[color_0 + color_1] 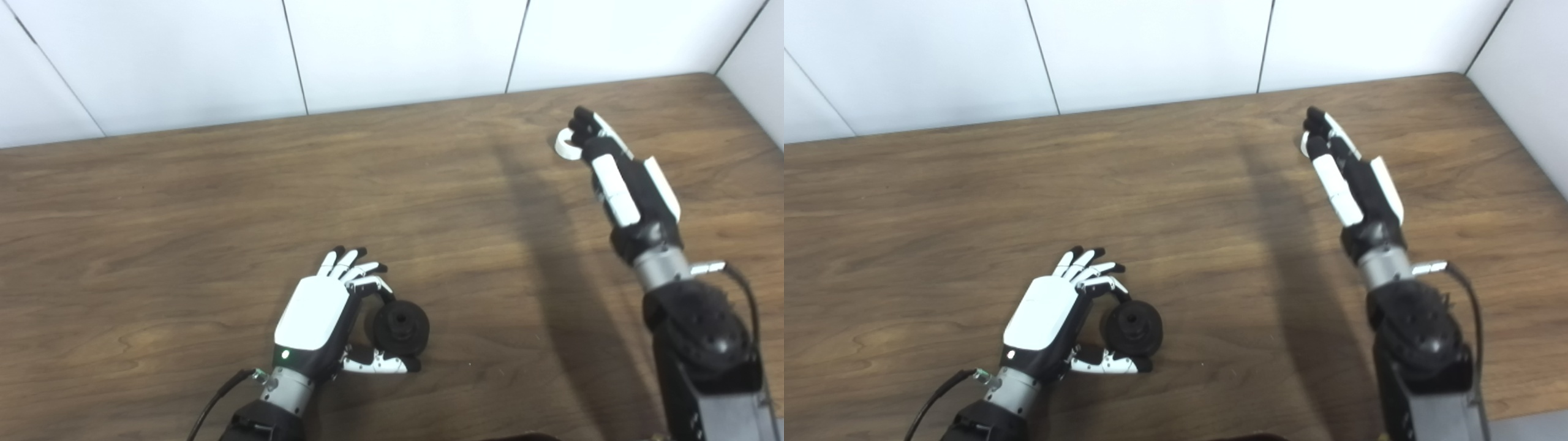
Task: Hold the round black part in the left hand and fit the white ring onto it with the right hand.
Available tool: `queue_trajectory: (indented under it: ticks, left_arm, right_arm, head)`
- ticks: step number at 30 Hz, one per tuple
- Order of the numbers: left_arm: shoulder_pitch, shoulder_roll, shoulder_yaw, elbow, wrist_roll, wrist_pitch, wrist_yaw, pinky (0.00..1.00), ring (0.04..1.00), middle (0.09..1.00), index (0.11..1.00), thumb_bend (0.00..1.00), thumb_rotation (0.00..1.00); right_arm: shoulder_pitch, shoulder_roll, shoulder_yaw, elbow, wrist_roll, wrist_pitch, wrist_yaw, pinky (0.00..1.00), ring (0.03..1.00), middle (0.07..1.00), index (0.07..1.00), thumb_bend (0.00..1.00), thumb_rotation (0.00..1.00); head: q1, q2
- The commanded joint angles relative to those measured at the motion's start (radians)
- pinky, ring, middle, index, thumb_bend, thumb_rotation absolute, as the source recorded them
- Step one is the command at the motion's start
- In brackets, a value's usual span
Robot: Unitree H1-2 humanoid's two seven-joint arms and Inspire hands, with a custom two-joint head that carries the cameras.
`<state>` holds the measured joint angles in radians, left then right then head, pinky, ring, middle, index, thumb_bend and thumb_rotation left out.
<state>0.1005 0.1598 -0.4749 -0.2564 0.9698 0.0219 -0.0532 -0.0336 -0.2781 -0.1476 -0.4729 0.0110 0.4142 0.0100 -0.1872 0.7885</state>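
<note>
1. Round black part [401, 328], a matt black disc-shaped piece with a raised hub and a small centre hole. It sits low on the brown wood-grain table [184, 202], near the front edge and left of centre, with its holed face turned up and toward the cameras. It is pinched between the thumb and a forefinger of the left hand.

2. White ring [565, 144], a small glossy white band. It lies toward the far right of the table, close to the back edge and well apart from the black part. In the left eye view part of its loop shows beside the right hand's fingertips; in the right eye view only a sliver shows behind them. Whether it rests on the table or is lifted cannot be told.

3. Left hand [318, 312], white shell over black frame, back of the hand uppermost. Thumb and one finger are clamped on the black part; the remaining fingers are spread outward, away from it.

4. Right hand [612, 177], same make, reaching far forward, edge-on to the cameras. Its black fingertips are drawn together at the white ring; an actual grip cannot be confirmed.

5. White panelled wall [398, 49], with dark seams, behind the table and at its right.
</note>
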Motion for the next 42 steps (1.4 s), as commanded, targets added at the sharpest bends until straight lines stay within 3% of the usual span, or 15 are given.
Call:
queue_trajectory:
  ticks: [1, 11, 18, 27, 33, 42]
  left_arm:
    - [0.007, 0.010, -0.008, 0.025, 0.034, 0.004, -0.010, 1.00, 0.931, 0.808, 0.484, 0.52, 0.05]
    - [0.016, 0.015, -0.013, 0.052, 0.037, 0.007, 0.011, 1.00, 0.937, 0.811, 0.484, 0.52, 0.05]
    - [0.023, 0.028, -0.012, 0.071, 0.039, 0.001, 0.038, 1.00, 0.931, 0.808, 0.485, 0.52, 0.05]
    - [0.024, 0.044, -0.004, 0.088, 0.025, -0.031, 0.066, 1.00, 0.922, 0.803, 0.484, 0.52, 0.05]
    - [0.024, 0.054, 0.000, 0.084, 0.026, -0.037, 0.072, 1.00, 0.916, 0.801, 0.484, 0.52, 0.06]
    - [0.026, 0.059, 0.006, 0.079, 0.022, -0.040, 0.069, 1.00, 0.923, 0.803, 0.485, 0.52, 0.05]
  right_arm:
    - [-0.057, -0.039, -0.007, -0.008, -0.034, -0.046, 0.005, 0.98, 0.929, 0.925, 0.907, 0.61, 0.73]
    - [-0.230, -0.175, 0.028, 0.119, -0.212, -0.008, 0.015, 0.91, 0.923, 0.920, 0.879, 0.70, 0.55]
    - [-0.311, -0.224, 0.057, 0.224, -0.280, 0.020, 0.042, 0.88, 0.902, 0.900, 0.867, 0.74, 0.47]
    - [-0.401, -0.294, 0.134, 0.398, -0.388, 0.004, 0.078, 0.83, 0.887, 0.899, 0.868, 0.83, 0.37]
    - [-0.436, -0.321, 0.174, 0.447, -0.439, 0.042, 0.117, 0.79, 0.875, 0.892, 0.861, 0.88, 0.34]
    - [-0.466, -0.324, 0.180, 0.499, -0.534, 0.055, 0.193, 0.81, 0.920, 0.924, 0.852, 0.89, 0.29]
  head:
    - [-0.001, -0.005]
    - [-0.008, -0.045]
    - [-0.060, -0.089]
    - [-0.140, -0.124]
    - [-0.176, -0.135]
    - [-0.178, -0.138]
